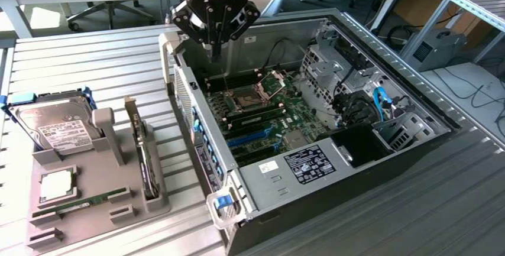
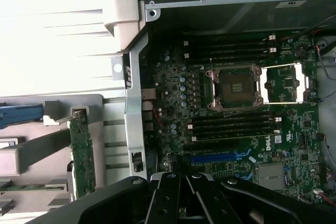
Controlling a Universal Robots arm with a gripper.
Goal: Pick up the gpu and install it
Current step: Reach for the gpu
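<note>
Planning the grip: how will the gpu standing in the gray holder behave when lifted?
The gpu is a thin board, so probably stiff and light. Standing on edge in its gray holder, it may tip if nudged sideways.

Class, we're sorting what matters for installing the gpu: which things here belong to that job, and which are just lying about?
Job in hand: gpu, gripper, open computer case.
Lying about: hard drive, memory stick.
</note>
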